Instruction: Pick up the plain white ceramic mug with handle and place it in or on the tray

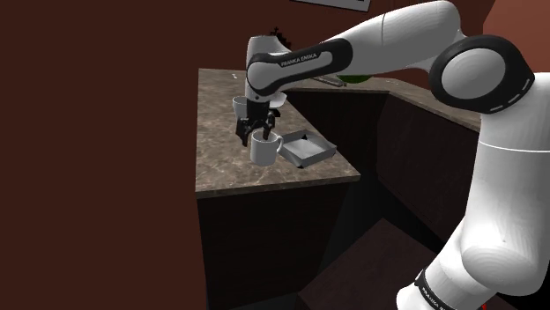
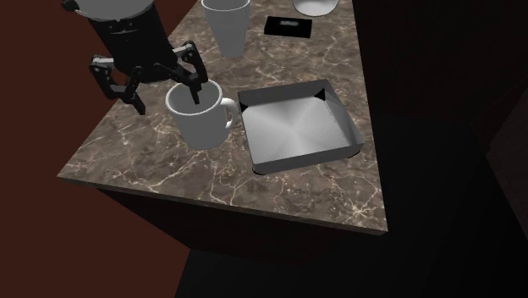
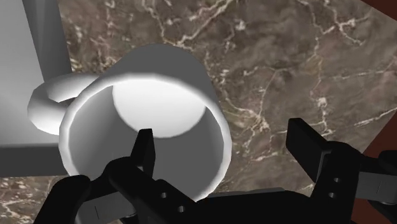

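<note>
We find the white mug (image 2: 199, 118) upright on the counter (image 2: 279, 199) just beside the tray (image 2: 343, 127), judge it rigid, slick and breakable, and note the gripper (image 2: 167, 102) open astride its wall away from the handle, not yet a hold.

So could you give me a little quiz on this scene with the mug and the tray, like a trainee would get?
1. True or false: the white mug already sits in the tray.
2. Where are the two fingers of the hand? A: both inside the mug. B: one inside the mug, one outside its wall. C: both over the tray.
3. Fill the gap: the mug's handle points toward the ____.

Key:
1. False. It stands on the marble counter, beside the tray.
2. B. The fingers stand apart and do not clasp the wall.
3. tray
</note>
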You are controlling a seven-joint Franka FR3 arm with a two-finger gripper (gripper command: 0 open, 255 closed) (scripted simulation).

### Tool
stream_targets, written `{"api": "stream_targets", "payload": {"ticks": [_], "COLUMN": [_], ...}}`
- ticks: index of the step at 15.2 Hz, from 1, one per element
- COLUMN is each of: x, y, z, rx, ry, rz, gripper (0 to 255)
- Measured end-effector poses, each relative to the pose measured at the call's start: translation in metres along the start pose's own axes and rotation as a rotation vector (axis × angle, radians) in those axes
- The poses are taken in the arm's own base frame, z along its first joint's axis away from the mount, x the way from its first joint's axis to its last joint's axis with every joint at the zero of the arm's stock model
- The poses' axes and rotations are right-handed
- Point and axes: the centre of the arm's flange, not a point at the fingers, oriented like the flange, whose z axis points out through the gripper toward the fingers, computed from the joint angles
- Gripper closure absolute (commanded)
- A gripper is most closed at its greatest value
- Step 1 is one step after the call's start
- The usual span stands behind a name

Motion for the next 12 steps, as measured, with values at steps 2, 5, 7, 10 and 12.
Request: {"api": "stream_targets", "payload": {"ticks": [2,5,7,10,12], "x": [0.000,0.000,0.000,0.000,0.000], "y": [0.000,0.000,0.000,0.000,0.000], "z": [0.012,0.018,0.019,0.019,0.019], "rx": [0.000,0.000,0.000,0.000,0.000], "ry": [0.000,0.000,0.000,0.000,0.000], "rz": [0.000,0.000,0.000,0.000,0.000], "gripper": [0,0,0,255,255]}}
